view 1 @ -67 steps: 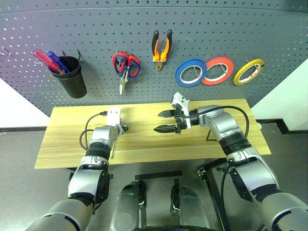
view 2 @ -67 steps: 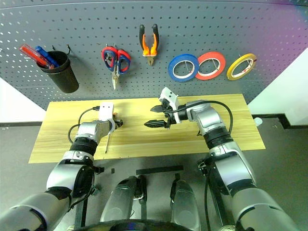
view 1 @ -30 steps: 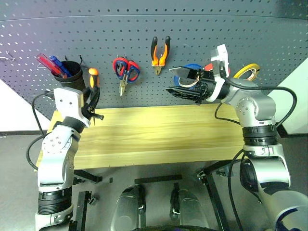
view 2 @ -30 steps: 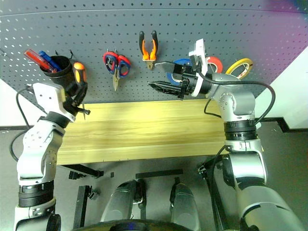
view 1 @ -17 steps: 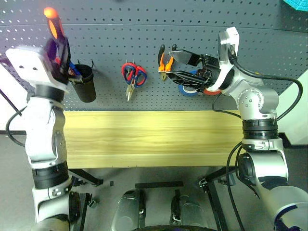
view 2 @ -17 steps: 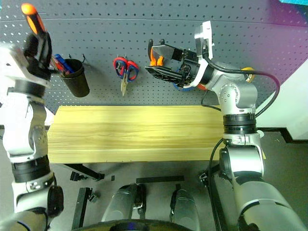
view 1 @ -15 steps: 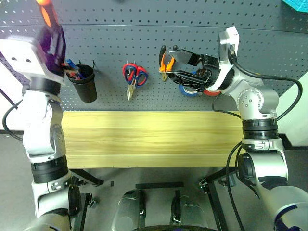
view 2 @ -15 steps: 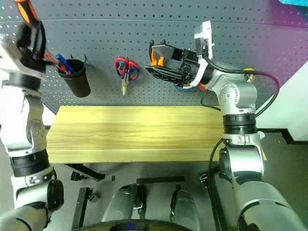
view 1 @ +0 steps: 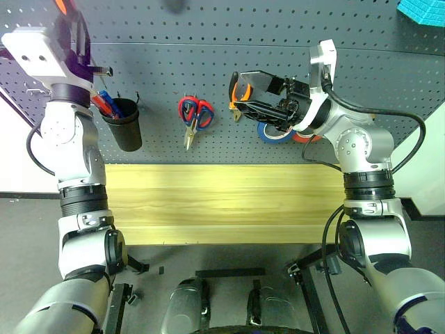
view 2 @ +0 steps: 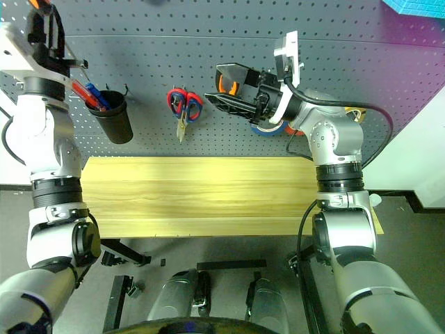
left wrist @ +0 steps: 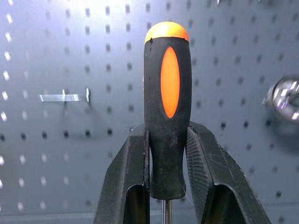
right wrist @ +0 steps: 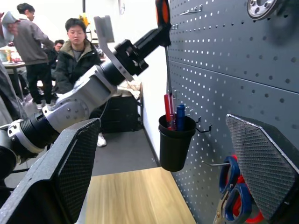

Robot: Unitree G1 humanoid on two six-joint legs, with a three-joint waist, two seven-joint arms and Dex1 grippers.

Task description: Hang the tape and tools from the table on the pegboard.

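Rubbery orange-and-black screwdriver (left wrist: 167, 112) clamped by ribbed left gripper (left wrist: 169, 154) near perforated pegboard (left wrist: 243, 42).

head: faces pegboard (view 1: 208, 62) | wrists: close, both see it

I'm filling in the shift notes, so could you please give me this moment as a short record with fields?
left gripper: shut on the screwdriver, raised high before the pegboard
right gripper: open, holding nothing, held in front of the pegboard
black cup: hangs on the pegboard, red and blue sticks inside
red-handled scissors: hang on the pegboard
table: bare wooden top
people: in the background
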